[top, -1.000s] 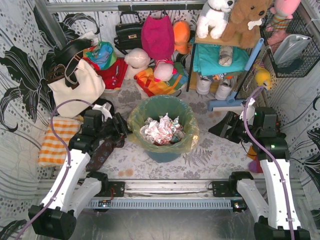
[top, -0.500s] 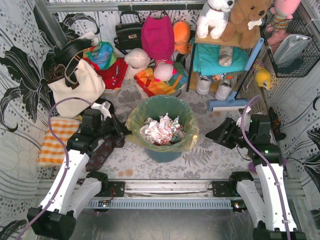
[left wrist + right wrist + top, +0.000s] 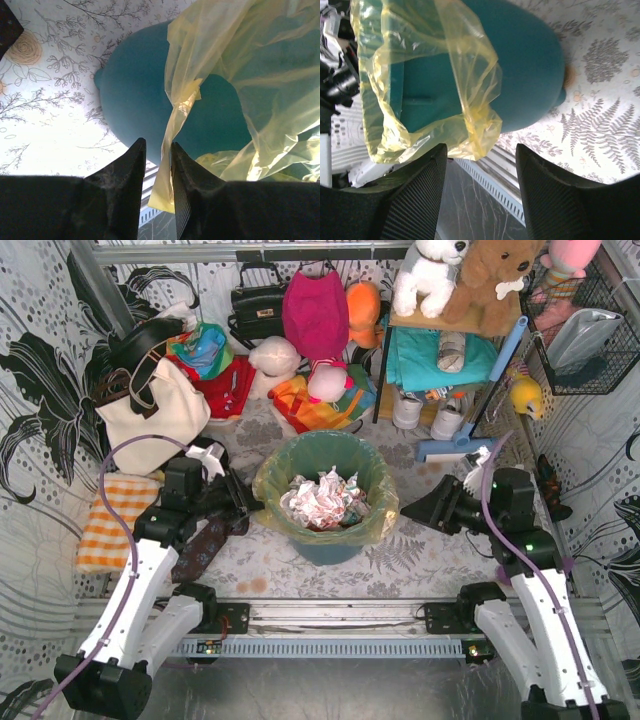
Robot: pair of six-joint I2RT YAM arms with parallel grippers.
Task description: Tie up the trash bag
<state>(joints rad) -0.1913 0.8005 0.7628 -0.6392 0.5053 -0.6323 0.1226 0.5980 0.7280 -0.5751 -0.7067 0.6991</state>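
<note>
1. Yellow translucent film, the trash bag (image 3: 378, 512), lines the teal bin (image 3: 325, 550) at the middle of the tabletop (image 3: 430, 560). Its mouth is turned out over the bin's rim, and crumpled waste (image 3: 322, 498) lies inside.
2. The left pincer (image 3: 157, 146) sits at the bag's left rim with its fingers part open around a twisted strand of the overhang, not yet pinching it. The strand's long axis runs along the slot between the fingers.
3. The right pincer (image 3: 481, 150) faces the bag's right rim with fingers spread wide, holding nothing. A hanging fold of film lies straight ahead, just beyond the fingertips and nearer the finger on the left of the wrist view.
4. Judgement: the left side is not yet secured; the left fingers have still to close. The coming move also turns on the right arm advancing toward the bin until that fold lies between its fingers.
5. Judgement: the film is thin and crinkly, so it may slip from a shallow pinch.
</note>
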